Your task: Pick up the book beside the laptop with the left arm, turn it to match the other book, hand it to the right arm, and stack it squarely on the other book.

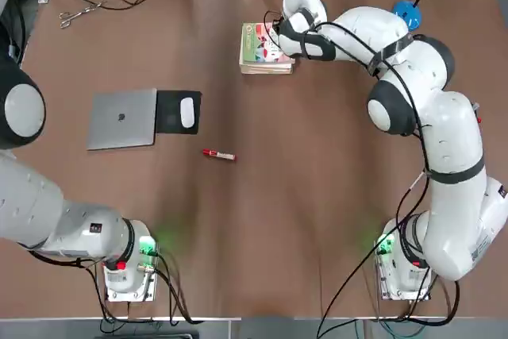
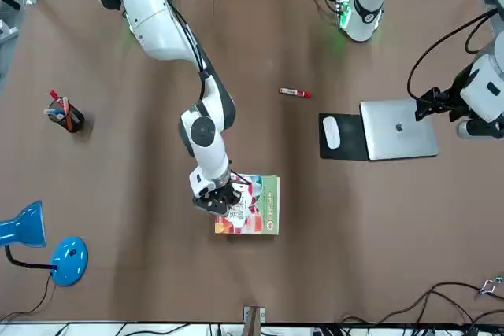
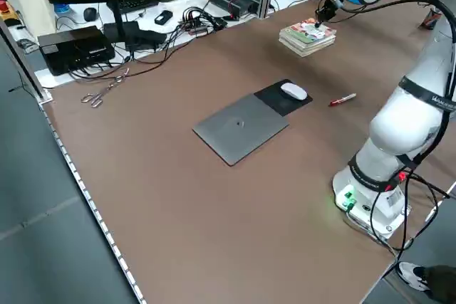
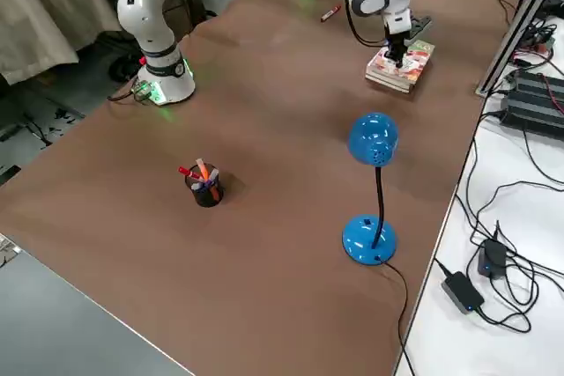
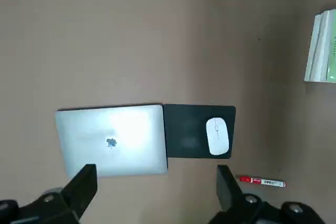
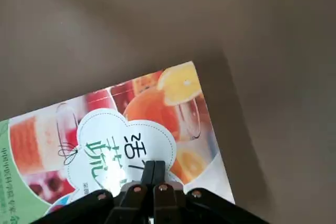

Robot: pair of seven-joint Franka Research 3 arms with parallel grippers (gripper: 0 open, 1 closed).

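Note:
The peach-and-green book [image 1: 260,44] lies flat on top of the other book [image 1: 266,67] at the table's far side, its cover up [image 6: 136,124]. Only the white page edges of the lower book [image 3: 306,45] show. My right gripper [image 1: 279,33] is shut, fingertips together and resting on the top book's cover near its edge [image 6: 154,169]. In the front view the right gripper [image 2: 220,202] sits over the stack's left part. The laptop [image 1: 123,119] lies closed at the left. My left gripper [image 5: 156,187] hangs open high above the laptop [image 5: 113,140], holding nothing.
A black mouse pad [image 1: 168,111] with a white mouse [image 1: 187,112] adjoins the laptop. A red marker [image 1: 218,155] lies mid-table. A blue desk lamp [image 4: 372,182] and a pen cup [image 4: 204,184] stand on the right side. Scissors [image 1: 77,14] and cables lie at the far edge.

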